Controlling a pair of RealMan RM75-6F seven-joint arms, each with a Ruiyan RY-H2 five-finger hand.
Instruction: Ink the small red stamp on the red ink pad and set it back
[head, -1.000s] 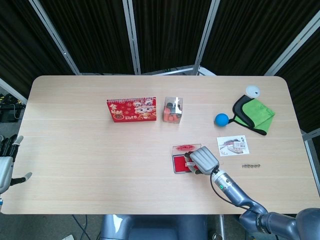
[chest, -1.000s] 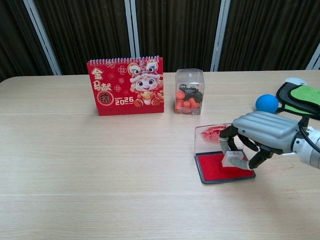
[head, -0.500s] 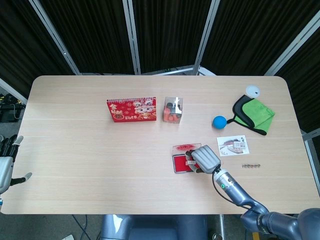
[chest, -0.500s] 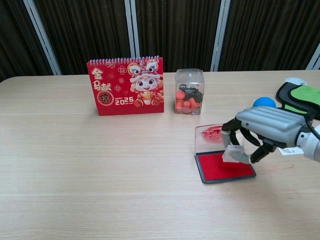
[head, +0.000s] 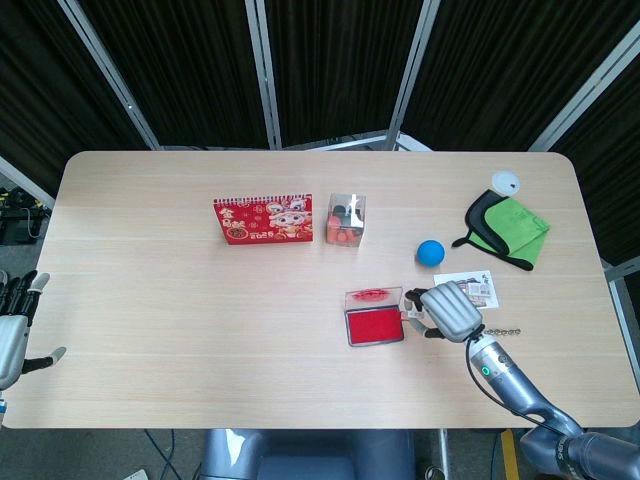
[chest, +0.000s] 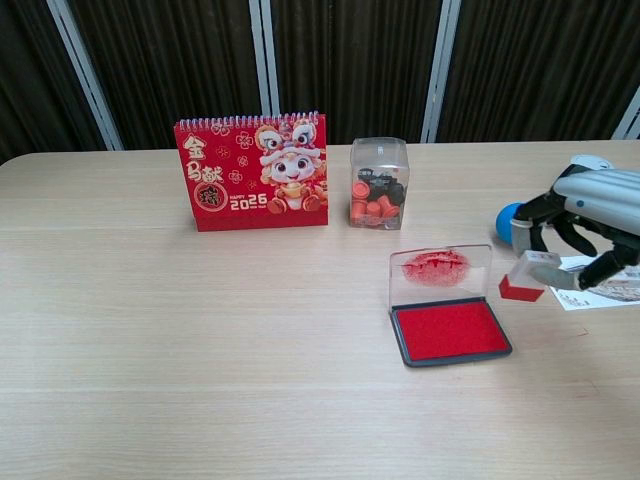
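Note:
The red ink pad (chest: 449, 332) (head: 373, 326) lies open on the table, its clear lid (chest: 440, 274) standing up at the back, smeared with red. My right hand (chest: 585, 218) (head: 452, 310) is to the right of the pad and holds the small stamp (chest: 526, 276) (head: 410, 314), a clear block with a red base, tilted and lifted off the table. My left hand (head: 12, 328) rests at the far left table edge in the head view, empty with fingers apart.
A red 2026 desk calendar (chest: 253, 172) and a clear box of small orange and black items (chest: 379, 184) stand behind the pad. A blue ball (chest: 508, 218), a printed card (head: 466, 288), a green-and-black cloth (head: 507, 231), a white disc (head: 505, 182) and a small chain (head: 500, 331) lie to the right.
My right hand has lifted the stamp off the ink pad and carried it to the right, clear of the pad. The left hand has stayed put.

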